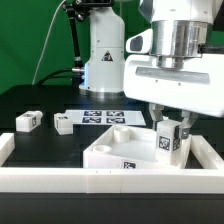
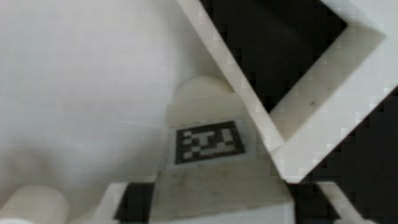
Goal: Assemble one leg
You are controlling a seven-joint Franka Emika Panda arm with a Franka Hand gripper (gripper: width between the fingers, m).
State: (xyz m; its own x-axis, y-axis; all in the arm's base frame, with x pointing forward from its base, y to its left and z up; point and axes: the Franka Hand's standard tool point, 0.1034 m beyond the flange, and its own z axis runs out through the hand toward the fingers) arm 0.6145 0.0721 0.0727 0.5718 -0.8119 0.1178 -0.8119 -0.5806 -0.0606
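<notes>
My gripper (image 1: 169, 133) is opening around a leg (image 1: 167, 139), a small white block with a marker tag on its face, which stands upright over the near right corner of the large flat white square piece (image 1: 110, 151). In the wrist view the leg (image 2: 217, 145) fills the middle, between my two fingers (image 2: 146, 200), with its tag facing the camera and the white square piece (image 2: 89, 90) under it. Two more legs lie on the black table at the exterior view's left: one (image 1: 27, 121) farther left, one (image 1: 64, 123) nearer the middle.
The marker board (image 1: 103, 117) lies flat behind the square piece. A raised white rail (image 1: 110, 178) runs along the front and up both sides (image 1: 214, 152). The arm's white base (image 1: 104, 50) stands at the back.
</notes>
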